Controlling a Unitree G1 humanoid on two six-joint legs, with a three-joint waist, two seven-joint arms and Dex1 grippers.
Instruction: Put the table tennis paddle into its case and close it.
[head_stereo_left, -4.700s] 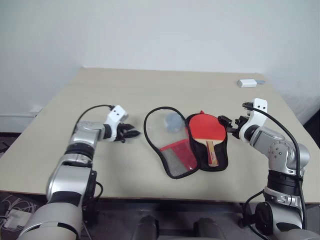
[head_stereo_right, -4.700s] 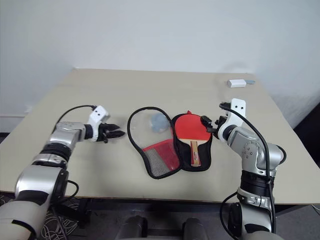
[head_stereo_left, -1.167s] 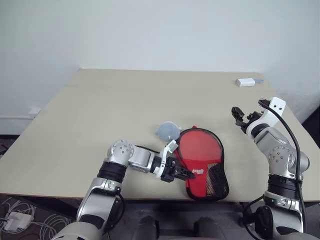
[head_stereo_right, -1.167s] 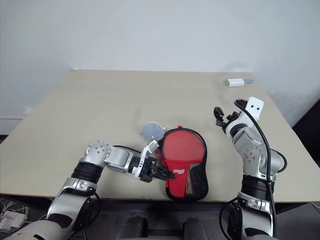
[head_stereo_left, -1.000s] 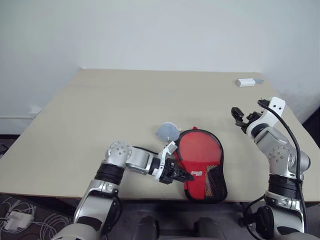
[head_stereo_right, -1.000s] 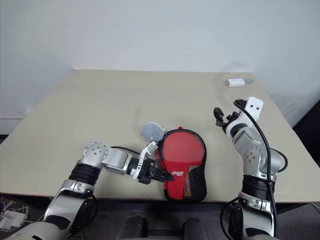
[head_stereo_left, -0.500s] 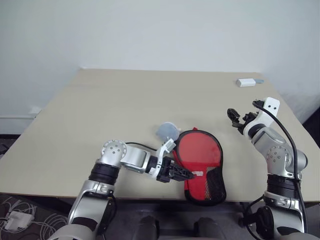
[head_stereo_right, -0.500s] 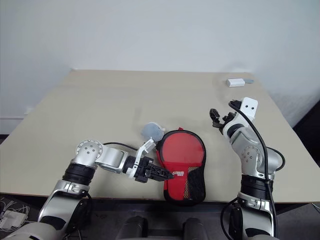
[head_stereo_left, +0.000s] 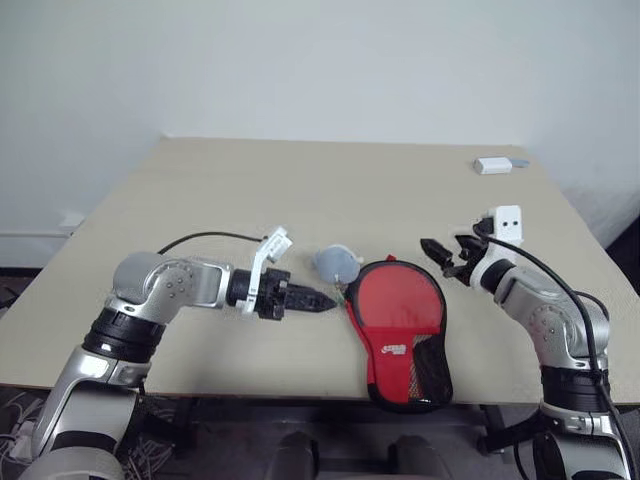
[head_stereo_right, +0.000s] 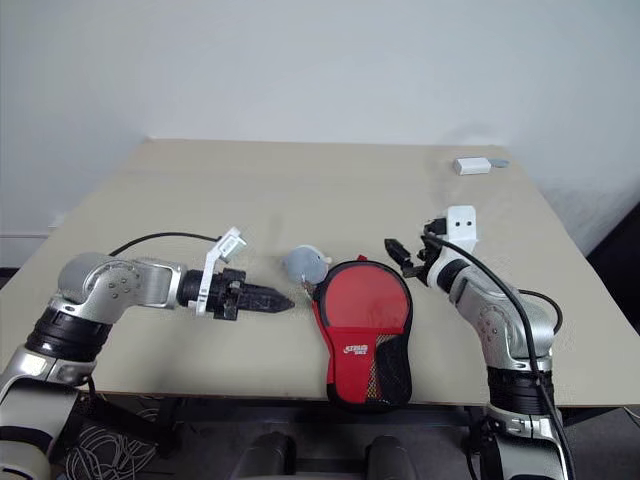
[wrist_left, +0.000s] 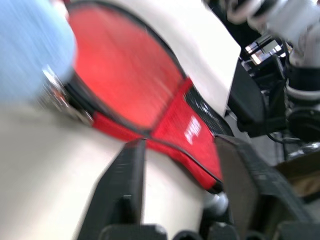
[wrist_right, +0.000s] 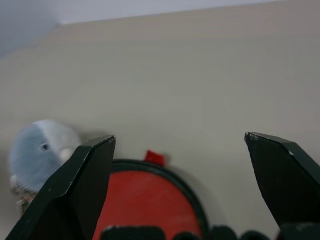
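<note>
- Here the case lies folded shut on the table, red side up, its round end toward the far edge and its black mesh end at the near edge.
- The table tennis paddle is inside; its red face shows through the clear round window.
- A small grey-blue round thing lies just beside the case's round end, on its left.
- The left gripper points at the case's left rim, just apart from it; its fingers stand narrowly parted and empty.
- The right gripper hovers near the case's far right rim, fingers spread wide, holding nothing.
- One small white box sits well apart at the far right corner.
- Count: one case, one paddle, one grey-blue thing, one white box, two grippers.
</note>
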